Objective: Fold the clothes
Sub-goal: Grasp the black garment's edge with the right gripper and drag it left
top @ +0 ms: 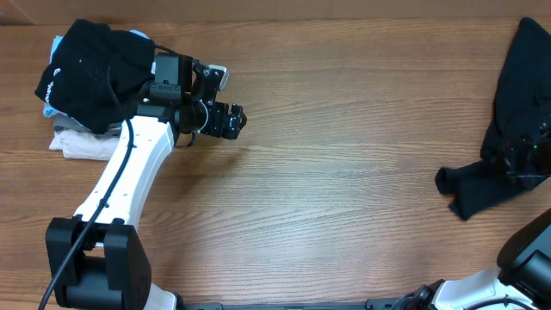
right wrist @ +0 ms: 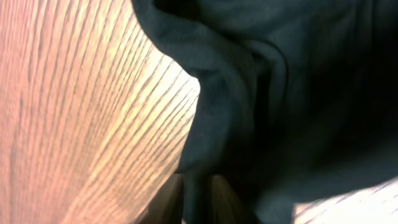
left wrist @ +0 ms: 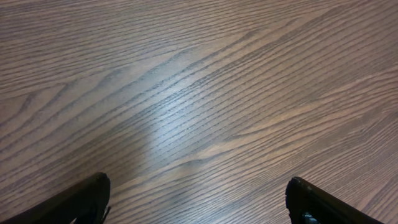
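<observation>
A pile of folded clothes, a black garment (top: 90,69) on top of white and light-blue ones, lies at the far left. My left gripper (top: 231,120) hovers just right of the pile, open and empty over bare wood (left wrist: 199,124). A loose black garment (top: 508,129) lies crumpled at the right edge. My right gripper (top: 527,153) is on it; in the right wrist view its fingers (right wrist: 198,202) are shut on a fold of the black garment (right wrist: 273,93).
The wooden table (top: 344,172) spans the view. A white cloth (top: 82,146) sticks out under the pile at the left. The left arm's white link (top: 129,172) runs from its base at the front left.
</observation>
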Controlling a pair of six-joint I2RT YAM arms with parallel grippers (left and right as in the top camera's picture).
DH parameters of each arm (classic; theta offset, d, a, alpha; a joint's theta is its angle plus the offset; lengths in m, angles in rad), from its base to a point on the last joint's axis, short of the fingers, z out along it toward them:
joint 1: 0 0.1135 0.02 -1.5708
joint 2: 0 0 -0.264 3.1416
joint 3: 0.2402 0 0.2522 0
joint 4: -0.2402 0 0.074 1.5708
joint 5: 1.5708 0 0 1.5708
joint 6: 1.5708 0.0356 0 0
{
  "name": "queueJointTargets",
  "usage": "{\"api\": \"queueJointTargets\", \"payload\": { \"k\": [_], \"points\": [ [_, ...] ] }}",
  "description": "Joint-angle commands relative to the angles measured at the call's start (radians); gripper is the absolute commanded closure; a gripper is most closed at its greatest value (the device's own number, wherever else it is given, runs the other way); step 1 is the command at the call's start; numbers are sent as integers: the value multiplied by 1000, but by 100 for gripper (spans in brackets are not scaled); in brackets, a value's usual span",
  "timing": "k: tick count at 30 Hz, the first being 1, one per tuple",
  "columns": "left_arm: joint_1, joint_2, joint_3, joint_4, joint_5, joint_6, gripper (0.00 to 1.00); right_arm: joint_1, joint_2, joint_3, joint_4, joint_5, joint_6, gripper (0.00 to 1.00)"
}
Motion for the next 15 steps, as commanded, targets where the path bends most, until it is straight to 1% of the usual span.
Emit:
{"api": "queueJointTargets", "payload": {
  "k": [1,10,11,12,15],
  "points": [
    [-8,-1,23,0,-6,-2,7,0,-34,29,5,18,-7,96],
    [-8,0,23,-2,5,-3,11,0,-31,15,15,35,6,96],
    [-8,-1,23,-3,10,-3,11,0,-31,8,10,53,19,91],
    [-8,0,23,-3,21,-3,11,-6,-31,-10,-18,114,63,78],
    [-9,0,23,-2,44,-6,11,-30,-31,-45,-63,206,116,69]
  ]
}}
